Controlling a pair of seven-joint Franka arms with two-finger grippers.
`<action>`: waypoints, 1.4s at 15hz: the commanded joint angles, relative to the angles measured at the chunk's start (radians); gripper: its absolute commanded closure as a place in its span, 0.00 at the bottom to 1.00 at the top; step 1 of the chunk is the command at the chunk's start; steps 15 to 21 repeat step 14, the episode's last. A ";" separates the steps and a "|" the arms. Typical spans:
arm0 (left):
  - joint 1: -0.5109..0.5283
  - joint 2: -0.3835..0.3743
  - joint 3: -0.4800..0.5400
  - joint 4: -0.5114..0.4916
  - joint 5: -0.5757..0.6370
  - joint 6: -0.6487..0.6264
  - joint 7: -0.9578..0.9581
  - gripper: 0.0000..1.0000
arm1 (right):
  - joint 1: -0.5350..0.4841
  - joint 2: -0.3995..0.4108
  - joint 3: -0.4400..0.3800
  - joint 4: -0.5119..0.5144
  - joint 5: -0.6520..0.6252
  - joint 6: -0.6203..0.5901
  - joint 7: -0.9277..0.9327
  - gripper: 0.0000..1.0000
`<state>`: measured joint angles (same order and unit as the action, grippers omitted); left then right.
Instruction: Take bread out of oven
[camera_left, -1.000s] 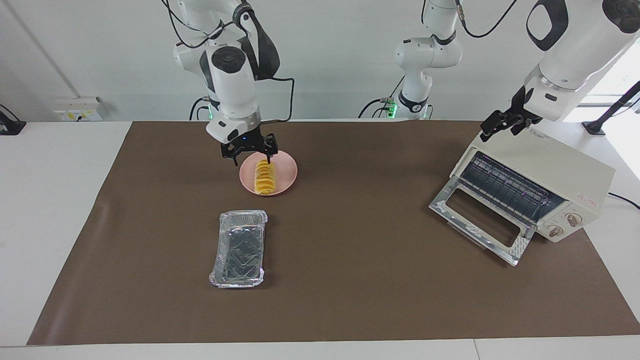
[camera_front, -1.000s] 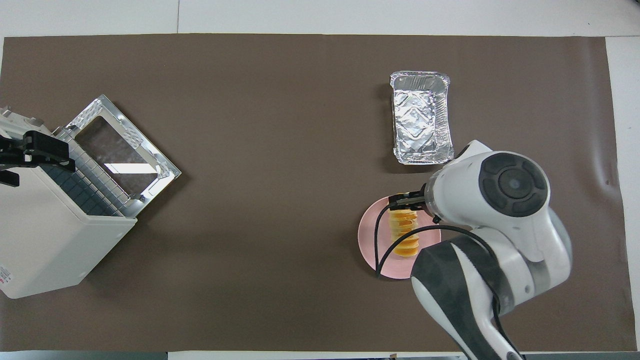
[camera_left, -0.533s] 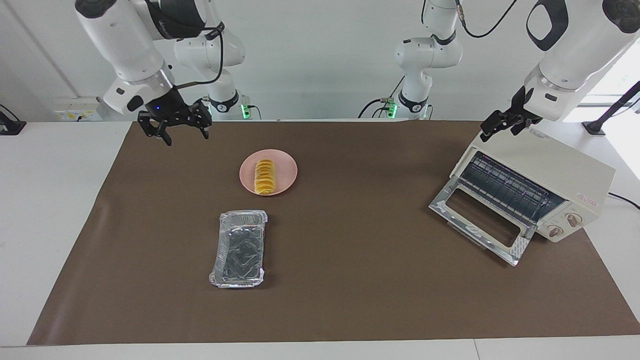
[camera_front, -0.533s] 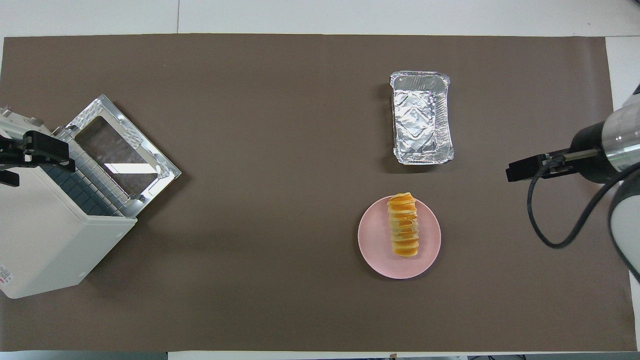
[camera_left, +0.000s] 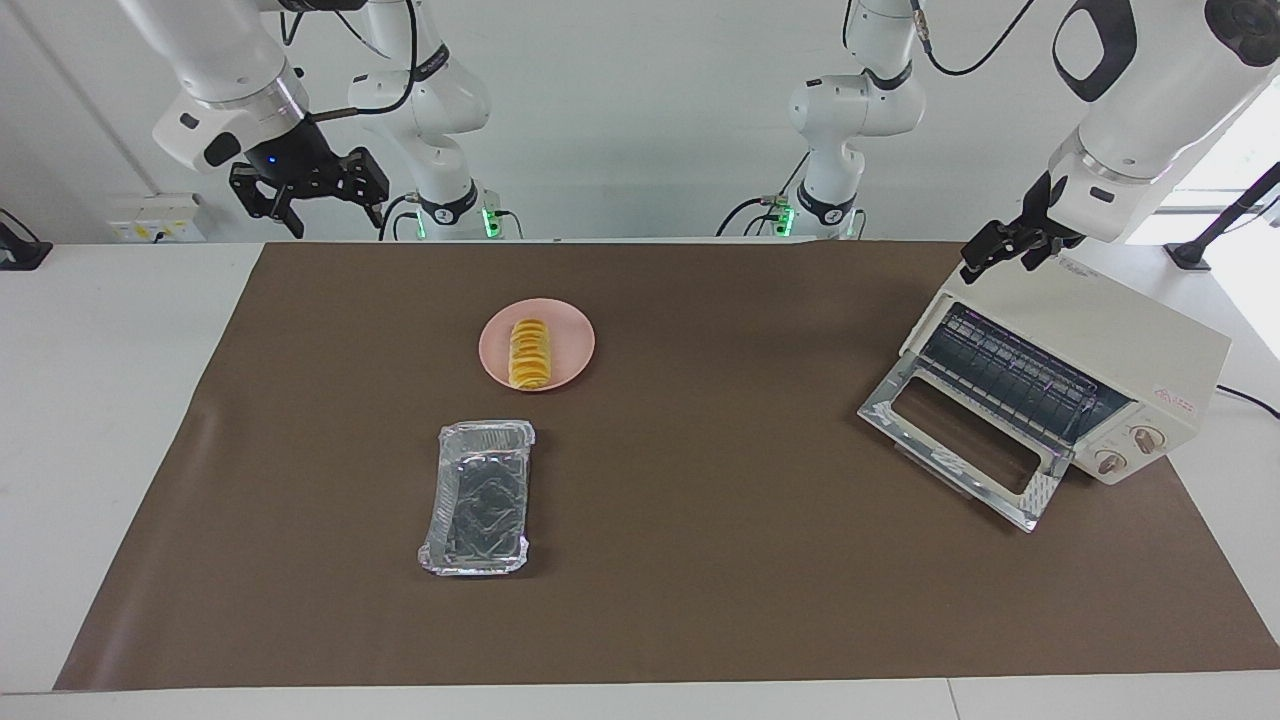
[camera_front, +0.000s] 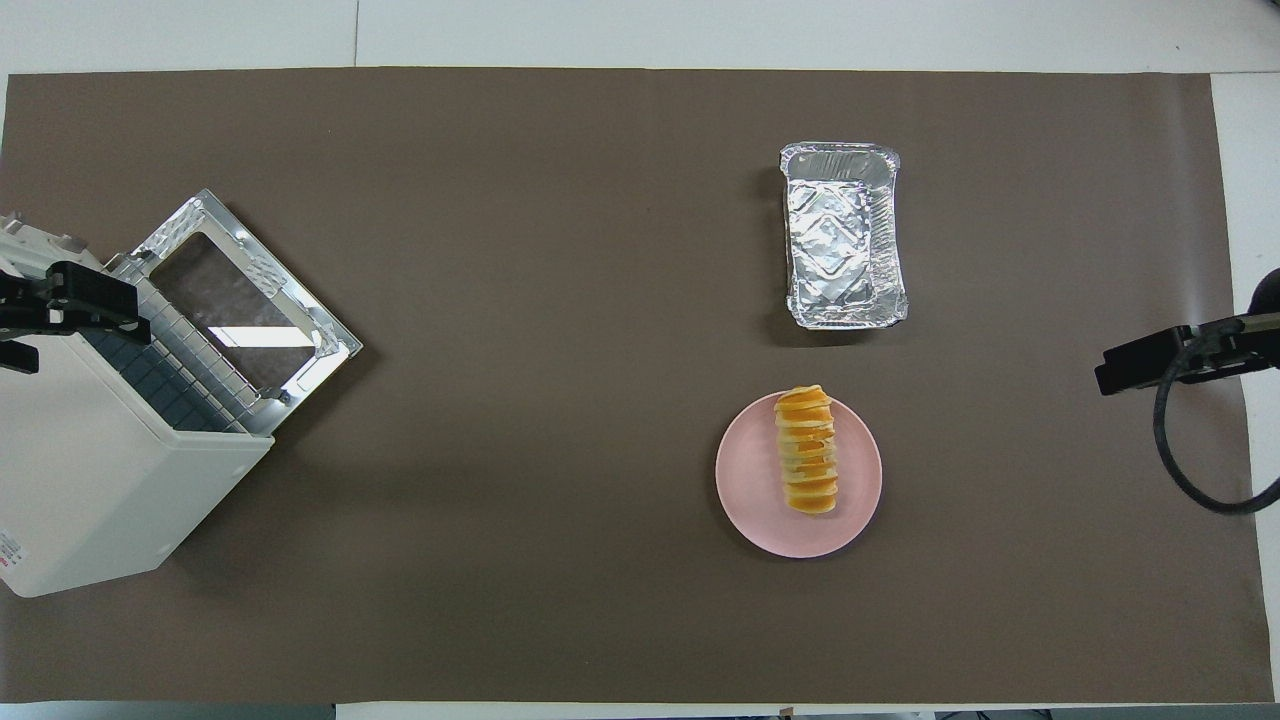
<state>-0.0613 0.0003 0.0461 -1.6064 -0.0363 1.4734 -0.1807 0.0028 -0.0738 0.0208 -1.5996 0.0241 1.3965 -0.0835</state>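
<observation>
The bread lies on the round pink plate, out of the oven; it also shows in the overhead view. The cream-white oven stands at the left arm's end of the table with its glass door dropped open and its wire rack bare. My right gripper is open and empty, raised high over the mat's edge at the right arm's end, well away from the plate. My left gripper hangs over the oven's top edge above the opening and waits there.
An empty crinkled foil tray lies on the brown mat, farther from the robots than the plate. In the overhead view the oven, the open door, the tray and the plate all show.
My right gripper has left the bread on the plate, risen and swung away toward the right arm's end of the table. The bread, plate and left arm have not moved.
</observation>
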 joint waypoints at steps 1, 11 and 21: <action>0.009 -0.029 -0.005 -0.032 -0.007 0.019 0.000 0.00 | -0.020 0.006 0.013 -0.029 -0.013 0.033 -0.016 0.00; 0.009 -0.029 -0.005 -0.032 -0.007 0.019 0.000 0.00 | -0.038 0.029 0.014 -0.003 -0.010 0.064 -0.016 0.00; 0.009 -0.029 -0.005 -0.032 -0.007 0.019 0.000 0.00 | -0.038 0.029 0.013 -0.003 -0.010 0.064 -0.016 0.00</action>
